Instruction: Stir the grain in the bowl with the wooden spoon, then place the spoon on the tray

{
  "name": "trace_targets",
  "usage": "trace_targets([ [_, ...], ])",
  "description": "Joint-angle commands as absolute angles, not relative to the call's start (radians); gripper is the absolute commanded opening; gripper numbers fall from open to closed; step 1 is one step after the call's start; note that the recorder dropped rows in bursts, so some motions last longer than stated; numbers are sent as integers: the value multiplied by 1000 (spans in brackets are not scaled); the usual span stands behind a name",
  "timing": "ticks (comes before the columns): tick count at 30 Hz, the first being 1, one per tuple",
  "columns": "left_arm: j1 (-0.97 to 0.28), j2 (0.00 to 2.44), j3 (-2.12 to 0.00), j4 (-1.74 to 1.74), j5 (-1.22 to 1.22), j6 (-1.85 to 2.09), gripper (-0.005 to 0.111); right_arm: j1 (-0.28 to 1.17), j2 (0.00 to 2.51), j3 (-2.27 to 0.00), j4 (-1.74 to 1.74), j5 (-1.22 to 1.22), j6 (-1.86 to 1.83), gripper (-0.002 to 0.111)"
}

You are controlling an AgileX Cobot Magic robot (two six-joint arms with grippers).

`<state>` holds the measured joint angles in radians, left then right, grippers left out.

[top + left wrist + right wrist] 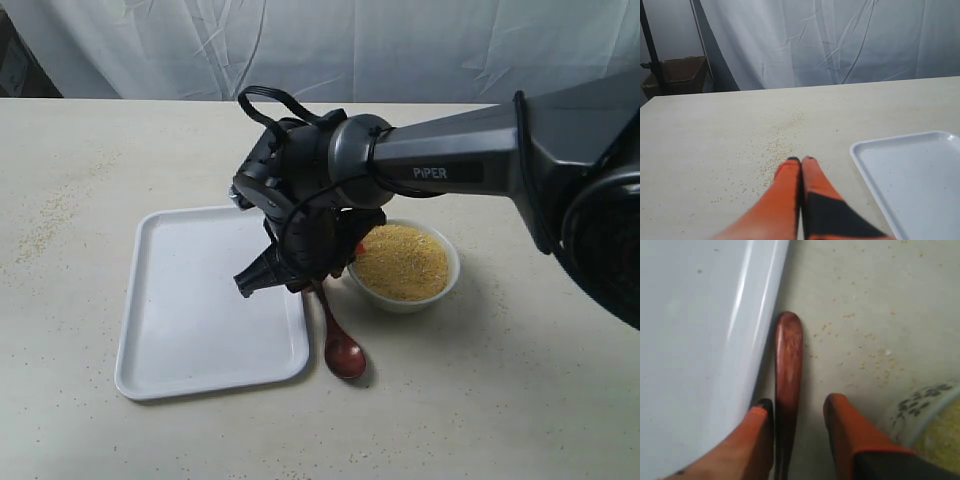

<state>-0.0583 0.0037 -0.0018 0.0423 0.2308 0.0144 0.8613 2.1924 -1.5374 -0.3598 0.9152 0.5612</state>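
Note:
The dark reddish wooden spoon [345, 357] lies flat on the table in the gap between the white tray [200, 330] and the small white bowl [452, 270], which is heaped with yellow grain [402, 262]. My right gripper [318, 285] hangs low over the spoon's handle. In the right wrist view this gripper [799, 402] is open, with the spoon handle [789, 350] between its fingers, close against the tray-side one. The tray's rim [747, 340] runs beside it; the bowl [920, 405] sits on the other side. My left gripper [801, 160] is shut and holds nothing.
Loose grains [780, 145] are scattered on the table ahead of the left gripper, with the tray's corner [865, 150] beside them. More spilled grains [50, 215] dot the table's far left. A white curtain hangs behind the table.

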Motion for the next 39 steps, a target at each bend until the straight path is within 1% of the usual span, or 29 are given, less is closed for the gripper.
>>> trace_targets([
  [1,-62,0,0,45,217,11,0,860,2197,-1541,-376,928,575,37],
  [8,-62,0,0,45,217,11,0,860,2221,-1541,-352,920,575,35],
  [10,-62,0,0,45,217,11,0,860,2219,-1541,-352,918,575,27],
  [14,-62,0,0,45,217,11,0,860,2197,-1541,-364,907,605,3],
  [15,-62,0,0,45,217,11,0,860,2191,-1541,-379,911,626,-1],
  [19,-62,0,0,45,217,11,0,860,2143,-1541,-442,918,695,-1],
  [25,-62,0,0,45,217,11,0,845,2025,-1561,-444,945,736,-1],
  [30,-62,0,0,43,217,11,0,761,1932,-1570,-453,991,793,-1],
  [31,-62,0,0,43,217,11,0,714,1918,-1570,-463,1014,823,-1],
  [33,-62,0,0,43,217,11,0,663,1931,-1570,-499,1050,897,-1],
  [35,-62,0,0,43,217,11,0,646,1962,-1570,-531,1069,962,-1],
  [39,-62,0,0,43,217,11,0,646,2034,-1570,-549,1081,968,-1],
])
